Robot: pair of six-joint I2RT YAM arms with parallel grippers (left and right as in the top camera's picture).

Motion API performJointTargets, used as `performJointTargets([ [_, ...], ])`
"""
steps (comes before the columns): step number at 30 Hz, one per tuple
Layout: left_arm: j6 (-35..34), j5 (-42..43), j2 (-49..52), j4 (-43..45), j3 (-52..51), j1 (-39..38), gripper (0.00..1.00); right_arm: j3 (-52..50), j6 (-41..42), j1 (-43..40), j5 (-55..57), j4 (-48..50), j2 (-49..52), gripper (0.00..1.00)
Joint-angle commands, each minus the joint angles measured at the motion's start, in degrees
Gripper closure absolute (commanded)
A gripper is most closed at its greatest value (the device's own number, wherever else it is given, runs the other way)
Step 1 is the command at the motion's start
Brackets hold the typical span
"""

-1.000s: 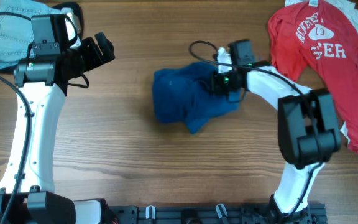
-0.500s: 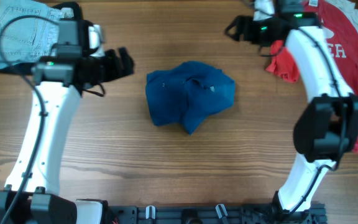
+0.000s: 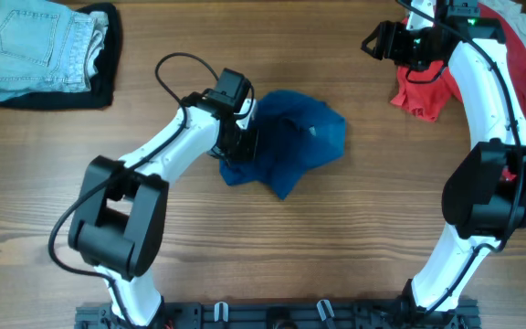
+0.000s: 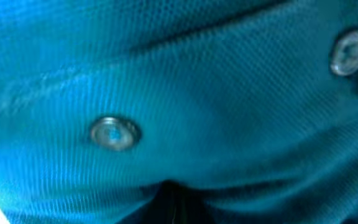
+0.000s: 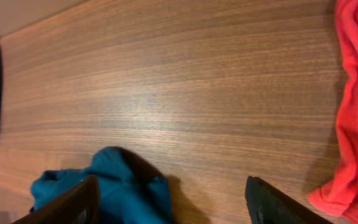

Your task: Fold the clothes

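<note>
The dark-blue shirt (image 3: pixel 295 137) lies crumpled in the middle of the table. My left gripper (image 3: pixel 245 142) is at its left edge, shut on a pinch of the blue cloth. Blue fabric (image 4: pixel 197 81) with two buttons fills the left wrist view, and only the dark tips of the left gripper (image 4: pixel 179 208) show at the bottom. My right gripper (image 3: pixel 371 43) hovers open at the back right, beside the bunched red T-shirt (image 3: pixel 423 91). In the right wrist view the right gripper (image 5: pixel 174 205) holds nothing, with the blue shirt (image 5: pixel 123 186) below and the red T-shirt (image 5: pixel 356 93) at the right.
Folded jeans (image 3: pixel 39 46) rest on a black garment (image 3: pixel 103 55) at the back left corner. A white garment (image 3: pixel 517 13) shows behind the red T-shirt at the back right. The right arm's links rise along the right side.
My right gripper let go of the blue shirt and moved to the back right, open. My left arm swung in from the left and shut on the shirt's left edge.
</note>
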Motion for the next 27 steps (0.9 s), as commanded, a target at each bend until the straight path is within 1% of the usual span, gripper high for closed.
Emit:
performJointTargets([
  [1, 4.20, 0.17, 3.74, 1.49, -0.37, 0.59, 0.89, 0.37, -0.76, 0.13, 2.40, -0.26, -0.55, 0.27],
  [3, 5.64, -0.35, 5.88, 1.88, -0.37, 1.79, 0.85, 0.39, -0.76, 0.13, 2.40, -0.26, -0.55, 0.27],
  [4, 5.64, -1.53, 7.02, 1.92, -0.37, 2.49, 0.80, 0.37, -0.74, 0.13, 2.40, -0.26, -0.55, 0.27],
  [5, 5.62, -3.52, 8.59, 1.92, -0.37, 3.50, 0.69, 0.37, -0.79, 0.15, 2.56, -0.26, -0.55, 0.27],
  [6, 5.60, -5.22, 9.73, 1.90, -0.37, 4.26, 0.61, 0.37, -0.81, 0.15, 2.93, -0.28, -0.55, 0.27],
  [7, 5.55, -7.26, 11.02, 1.84, -0.37, 5.38, 0.41, 0.37, -0.83, 0.13, 3.30, -0.31, -0.55, 0.27],
  [8, 5.40, -9.14, 12.20, 1.73, -0.37, 6.67, 0.25, 0.37, -0.81, 0.13, 3.56, -0.39, -0.55, 0.27],
  [9, 5.38, -11.30, 12.94, 1.70, -0.37, 8.04, 0.23, 0.37, -0.83, 0.13, 3.87, -0.44, -0.55, 0.27],
  [11, 5.40, -15.63, 13.33, 2.25, -0.37, 11.08, 0.06, 0.37, -0.81, 0.13, 4.37, -0.57, -0.55, 0.27],
  [13, 5.42, -18.27, 13.33, 4.39, -0.37, 14.08, 0.00, 0.37, -0.83, 0.15, 4.74, -0.61, -0.55, 0.27],
  [16, 5.44, -18.67, 13.33, 10.05, -0.37, 18.58, 0.00, 0.28, -1.03, 0.13, 5.20, -0.61, -0.55, 0.27],
  [19, 5.64, -18.60, 13.20, 12.48, -0.33, 20.50, 0.00, 0.28, -1.49, 0.13, 5.81, -0.87, -0.55, 0.27],
  [20, 6.38, -18.62, 12.70, 12.63, -0.15, 20.70, 0.00, 0.28, -1.86, 0.13, 5.79, -0.98, -0.55, 0.27],
  [23, 12.22, -19.41, 10.80, 12.61, 1.16, 20.70, 0.00, 0.28, -2.03, 0.15, 5.79, -1.09, -0.55, 0.27],
  [25, 13.16, -23.54, 9.64, 12.72, 3.41, 21.03, 0.00, 0.28, -2.05, 0.15, 5.79, -1.31, -0.55, 0.27],
  [27, 16.04, -26.64, 9.35, 12.63, 7.02, 21.57, 0.00, 0.28, -2.12, 0.13, 5.79, -1.75, -0.55, 0.27],
])
